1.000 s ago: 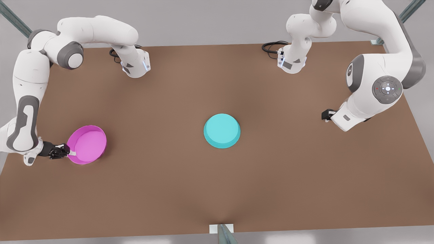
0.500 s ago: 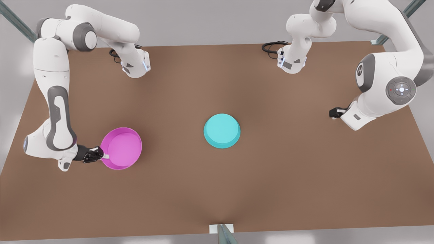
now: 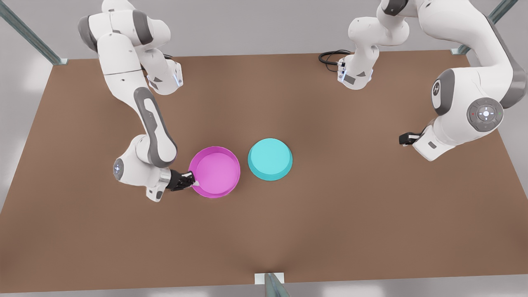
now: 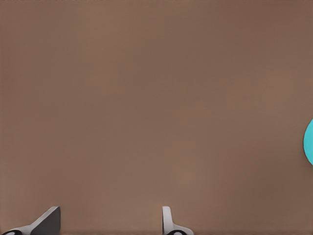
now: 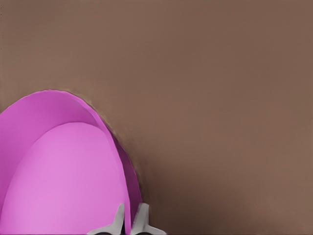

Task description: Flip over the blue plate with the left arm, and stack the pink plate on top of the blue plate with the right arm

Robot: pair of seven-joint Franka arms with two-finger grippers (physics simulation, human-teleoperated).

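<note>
The front view looks down from high up on the whole counter (image 3: 264, 231). Both wrist views sit close, looking down at the same counter.

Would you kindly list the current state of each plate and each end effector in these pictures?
pink plate: open side up, rim pinched, beside the blue plate, not stacked.
blue plate: upside down, flat base up, on the table.
right end effector: shut on the pink plate's rim.
left end effector: open, holding nothing, above bare table.
</note>
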